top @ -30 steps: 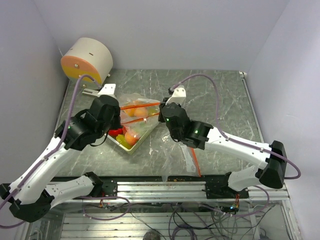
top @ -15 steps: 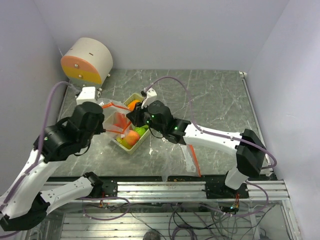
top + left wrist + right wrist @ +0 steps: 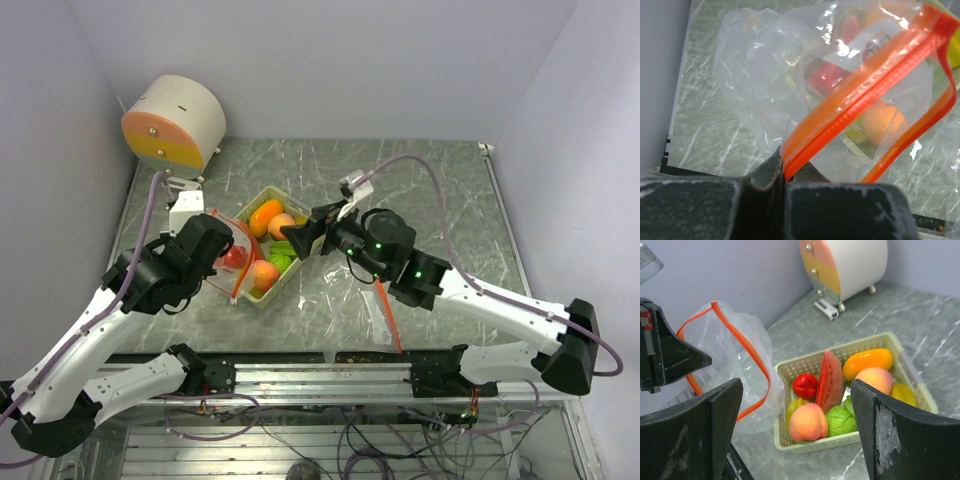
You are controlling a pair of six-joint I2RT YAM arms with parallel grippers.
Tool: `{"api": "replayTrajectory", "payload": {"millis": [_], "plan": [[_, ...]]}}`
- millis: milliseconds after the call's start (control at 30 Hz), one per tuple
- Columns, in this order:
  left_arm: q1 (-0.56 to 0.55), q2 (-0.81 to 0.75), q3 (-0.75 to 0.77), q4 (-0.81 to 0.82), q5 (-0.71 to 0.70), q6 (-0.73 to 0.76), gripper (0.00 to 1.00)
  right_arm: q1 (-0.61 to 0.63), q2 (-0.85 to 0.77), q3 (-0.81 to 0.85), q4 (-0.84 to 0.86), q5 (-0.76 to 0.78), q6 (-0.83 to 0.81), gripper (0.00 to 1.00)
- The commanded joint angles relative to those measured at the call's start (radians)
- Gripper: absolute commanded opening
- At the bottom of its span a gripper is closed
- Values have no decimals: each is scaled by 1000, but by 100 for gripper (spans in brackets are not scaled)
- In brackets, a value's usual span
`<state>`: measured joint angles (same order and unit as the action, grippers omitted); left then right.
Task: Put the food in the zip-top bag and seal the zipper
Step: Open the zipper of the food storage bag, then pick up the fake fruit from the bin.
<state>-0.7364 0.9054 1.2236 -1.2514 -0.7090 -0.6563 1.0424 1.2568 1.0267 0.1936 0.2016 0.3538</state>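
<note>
**Bag held open beside a tray of toy produce.** The left gripper (image 3: 784, 175), jaws pressed together, pinches one end of the orange zipper (image 3: 865, 95) of a clear zip-top bag (image 3: 755, 85). It holds the bag up at the end of a pale yellow-green tray (image 3: 860, 342) nearest the left arm, on a marbled table (image 3: 440, 200). The zipper strip runs on a slant up and away from the jaws. Its two halves stand apart in a loop, so the bag's mouth gapes toward the tray.

All the food is in the tray and none is in the bag. An orange mango (image 3: 867, 361) lies lengthwise along the far wall, with the far peach (image 3: 872, 380) just in front of it and the near peach (image 3: 807, 422) at the near wall. A watermelon slice (image 3: 830, 380) stands on edge, its long axis across the tray's width. A red pepper (image 3: 805, 386), a green piece (image 3: 840, 420) and a yellow piece (image 3: 903, 393) fill the gaps.

The right gripper (image 3: 796, 405), fingers spread wide and holding nothing, hovers just beside the tray and points at the food. A second bag (image 3: 380, 315) lies flat on the table near the right arm. A round white-and-orange unit (image 3: 175, 122) stands at the far-left corner.
</note>
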Motion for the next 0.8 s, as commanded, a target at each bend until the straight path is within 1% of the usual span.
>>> {"api": "replayTrajectory", "payload": {"millis": [0,67,167,200,233,267,333,500,600,667,767], "plan": [[5,-12,78,-61,-126,-45,7,-3,-10,3,-71,85,-58,89],[5,-11,108,-87,-180,-57,7,-5,27,25,-116,92,-61,89],[5,-9,132,-117,-255,-69,7,-4,113,82,-169,37,-68,91],[5,-7,137,-123,-276,-75,7,-5,143,99,-180,12,-70,93],[5,-5,140,-137,-292,-80,7,-5,169,111,-182,-23,-77,98],[5,-5,142,-146,-310,-83,7,-4,196,118,-178,-52,-85,100],[5,-4,142,-163,-333,-97,7,-5,248,134,-175,-101,-97,100],[5,-34,116,-121,-329,-68,7,0,415,232,-244,-183,-80,100],[5,-46,97,-92,-309,-49,7,21,504,296,-277,-206,-82,100],[5,-51,88,-76,-295,-37,7,31,552,324,-297,-194,-76,100],[5,-52,80,-65,-278,-32,7,31,598,351,-338,-133,-47,100]]}}
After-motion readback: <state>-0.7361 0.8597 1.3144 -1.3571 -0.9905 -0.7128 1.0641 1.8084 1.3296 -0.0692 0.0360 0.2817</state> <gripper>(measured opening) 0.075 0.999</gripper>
